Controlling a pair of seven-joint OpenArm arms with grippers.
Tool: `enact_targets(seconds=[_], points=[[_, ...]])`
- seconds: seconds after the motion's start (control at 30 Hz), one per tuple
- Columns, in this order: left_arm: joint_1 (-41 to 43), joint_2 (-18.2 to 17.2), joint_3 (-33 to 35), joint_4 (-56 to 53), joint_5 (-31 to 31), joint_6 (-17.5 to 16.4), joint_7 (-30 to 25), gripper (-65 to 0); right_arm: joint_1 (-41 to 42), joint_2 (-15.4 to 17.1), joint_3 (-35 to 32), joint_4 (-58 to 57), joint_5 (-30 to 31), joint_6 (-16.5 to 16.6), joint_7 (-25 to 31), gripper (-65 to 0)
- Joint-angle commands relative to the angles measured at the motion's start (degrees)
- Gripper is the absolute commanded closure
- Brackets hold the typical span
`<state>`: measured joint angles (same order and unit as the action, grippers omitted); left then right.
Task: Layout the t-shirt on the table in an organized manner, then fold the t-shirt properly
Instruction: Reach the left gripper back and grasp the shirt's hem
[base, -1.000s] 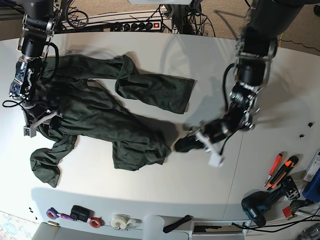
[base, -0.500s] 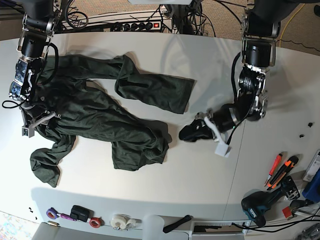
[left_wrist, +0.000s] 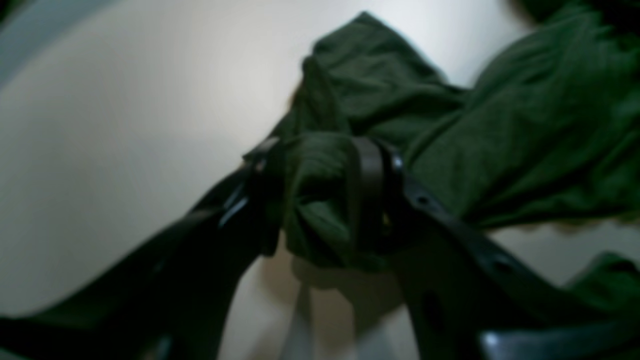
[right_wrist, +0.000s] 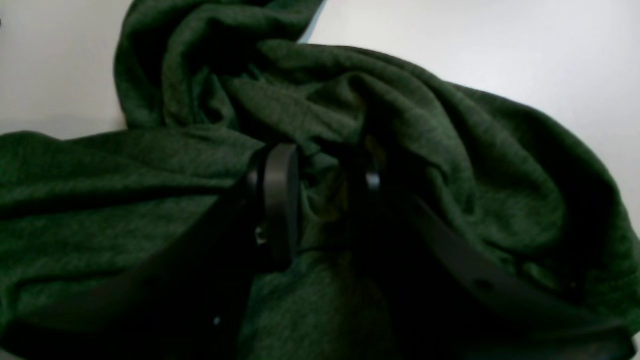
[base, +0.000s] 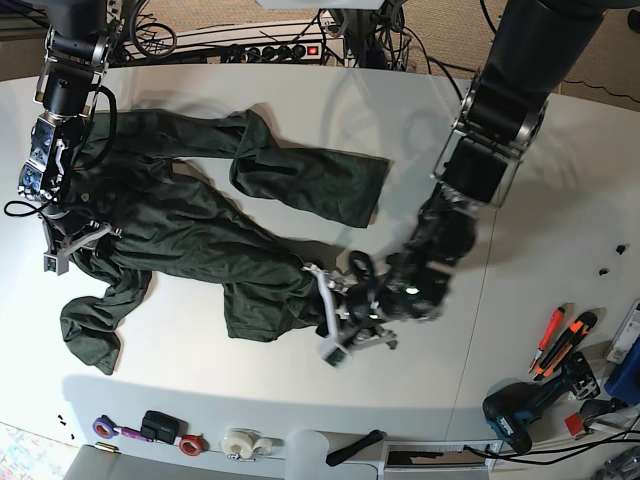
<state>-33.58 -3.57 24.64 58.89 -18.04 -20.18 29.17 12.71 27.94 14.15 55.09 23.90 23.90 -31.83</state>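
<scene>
White surface (base: 300, 110), one crumpled green t-shirt (base: 190, 235), two end effectors: left end effector (left_wrist: 320, 200) newly arrived, fabric bunched between its jaws, right end effector (right_wrist: 320, 200) unmoved, gripping cloth.

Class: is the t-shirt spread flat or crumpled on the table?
Crumpled: the t-shirt lies twisted and bunched, its sleeves folded over.

SETTING: robotics lab or workshop | SURFACE: wide white table (base: 420, 110) | TOOLS ON EDGE: cordless drill (base: 525, 410), orange-handled cutters (base: 560, 342), tape rolls (base: 240, 443) | REAR: power strip with red switch (base: 275, 50), tangled cables (base: 160, 35) | RIG: two black robot arms mounted over the table
</scene>
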Motion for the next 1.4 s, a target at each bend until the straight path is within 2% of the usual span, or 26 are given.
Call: enact_targets(seconds=[0.0,0.1,0.27,0.47,0.63,0.8,0.97,1.07,1.17,1.37], points=[[-2.0,0.7,1.4,-0.5,0.2,0.9,-2.3,-22.8,0.3,1.1,0.2,0.0,-1.5,-1.3,-2.2,-17.6],[-2.9,2.1,4.8,-5.4,2.7,1.8,-5.6,-22.8,0.3,1.1,0.2,0.0,-1.5,-1.3,-2.2,-17.6],[-2.9,4.3,5.3,-10.8,5.5,2.2,-9.2,-22.8,0.3,1.1,0.2,0.0,-1.5,-1.3,-2.2,-17.6],[-3.1,4.5,5.2,-10.8,5.4,2.6,-10.1,-22.8,0.3,1.1,0.2,0.0,-1.5,-1.2,-2.2,-17.6],[-3.5,4.5,5.2,-10.6,5.5,5.6,-10.6,-23.1,0.3,1.1,0.2,0.0,-1.5,-1.2,-2.2,-17.6],[-3.6,4.5,5.2,-10.6,9.5,7.6,-12.7,-25.2,0.3,1.1,0.2,0.0,-1.5,-1.2,-2.2,-17.6],[-3.6,4.5,5.2,-10.6,9.5,7.6,-13.3,-25.2,0.3,1.1,0.2,0.0,-1.5,-1.3,-2.2,-17.6],[-4.0,4.5,5.2,-10.6,8.7,10.4,-13.8,-25.1,0.3,1.1,0.2,0.0,-1.5,-1.2,-2.2,-17.6],[-4.5,4.5,5.2,-10.6,7.0,11.7,-13.8,-25.1,0.3,1.1,0.2,0.0,-1.5,-1.3,-2.2,-17.6],[-4.7,4.5,5.2,-10.6,5.2,12.2,-13.8,-25.1,0.3,1.1,0.2,0.0,-1.5,-1.3,-2.2,-17.6]])
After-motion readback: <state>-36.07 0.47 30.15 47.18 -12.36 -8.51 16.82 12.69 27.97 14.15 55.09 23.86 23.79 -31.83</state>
